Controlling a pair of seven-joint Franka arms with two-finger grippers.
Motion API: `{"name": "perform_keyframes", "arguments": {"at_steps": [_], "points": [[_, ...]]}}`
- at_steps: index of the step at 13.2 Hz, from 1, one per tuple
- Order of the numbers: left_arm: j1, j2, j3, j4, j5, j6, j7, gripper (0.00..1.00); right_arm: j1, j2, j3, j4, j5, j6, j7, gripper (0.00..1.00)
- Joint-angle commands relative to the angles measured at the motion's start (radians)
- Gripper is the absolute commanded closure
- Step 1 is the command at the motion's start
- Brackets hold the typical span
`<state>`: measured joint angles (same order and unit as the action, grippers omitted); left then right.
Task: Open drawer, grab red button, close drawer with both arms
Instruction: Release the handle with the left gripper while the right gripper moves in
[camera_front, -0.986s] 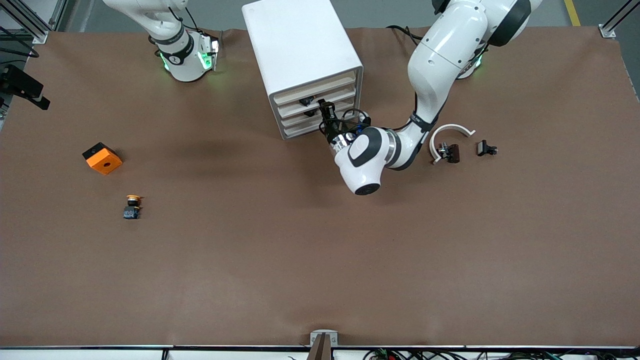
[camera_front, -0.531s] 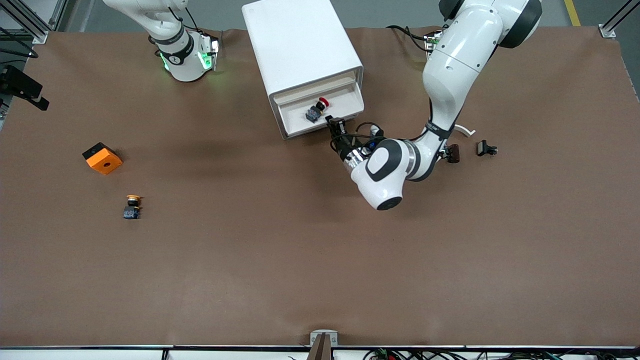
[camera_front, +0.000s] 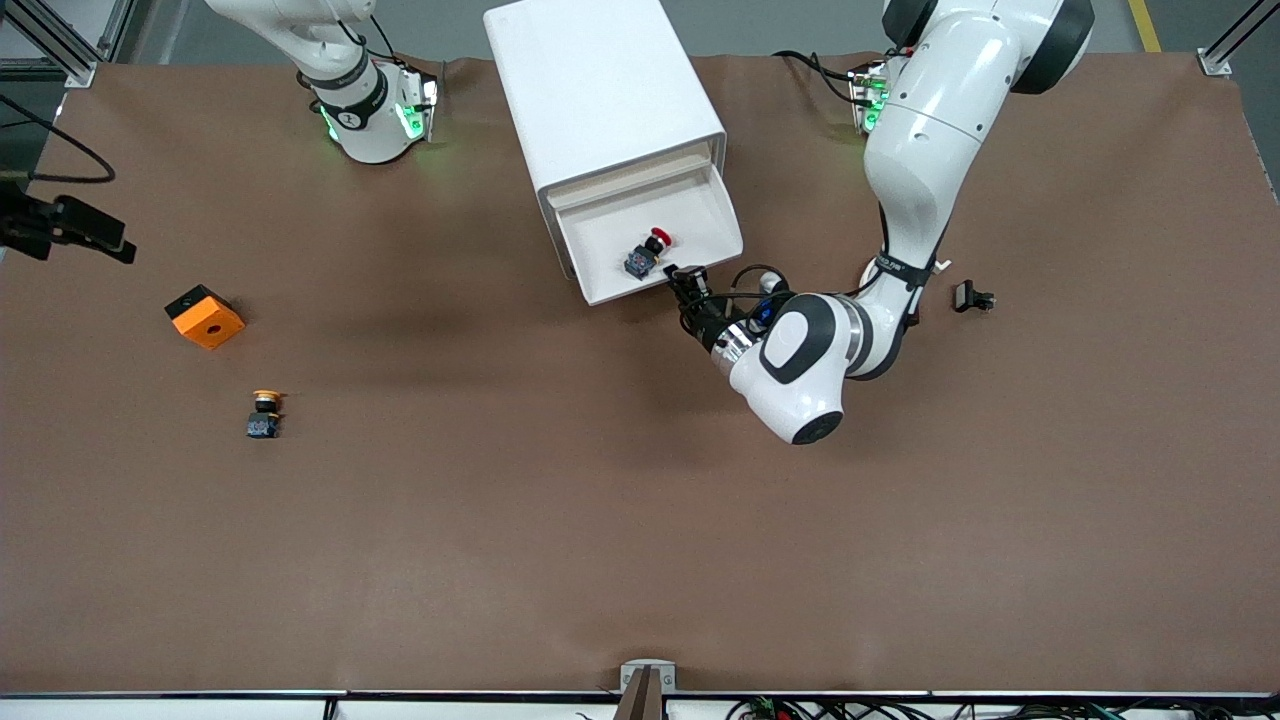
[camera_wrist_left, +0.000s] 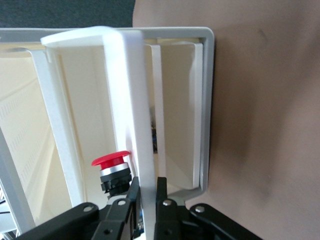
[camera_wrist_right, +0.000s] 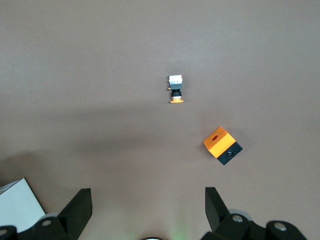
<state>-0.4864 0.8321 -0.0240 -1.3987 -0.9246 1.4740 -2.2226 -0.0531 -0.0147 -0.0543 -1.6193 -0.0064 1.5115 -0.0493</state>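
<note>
My left gripper (camera_wrist_left: 147, 192) pinches the drawer (camera_front: 700, 215) front; release gently. My right gripper (camera_wrist_right: 148, 205), wide open, is coming down above the table, well away from the drawer and its red button (camera_front: 648, 252).

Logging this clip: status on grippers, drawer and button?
Left gripper shut on white drawer front, drawer pulled out. Right gripper open, high over table, coming lower. Red-capped button inside drawer, unobstructed.
</note>
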Motion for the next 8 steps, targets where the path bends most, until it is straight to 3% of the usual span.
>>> {"name": "perform_keyframes", "arguments": {"at_steps": [1, 6, 8], "points": [[-0.001, -0.007, 0.009, 0.027, 0.003, 0.012, 0.011, 0.00, 0.002, 0.010, 0.002, 0.032, -0.020, -0.014, 0.000, 0.00], [0.057, -0.014, 0.012, 0.093, 0.006, 0.005, 0.009, 0.00, -0.013, 0.130, 0.001, 0.041, -0.012, -0.014, 0.000, 0.00], [0.080, -0.021, 0.012, 0.136, 0.033, 0.002, 0.011, 0.00, -0.011, 0.133, 0.001, 0.041, -0.021, -0.007, 0.014, 0.00]]}}
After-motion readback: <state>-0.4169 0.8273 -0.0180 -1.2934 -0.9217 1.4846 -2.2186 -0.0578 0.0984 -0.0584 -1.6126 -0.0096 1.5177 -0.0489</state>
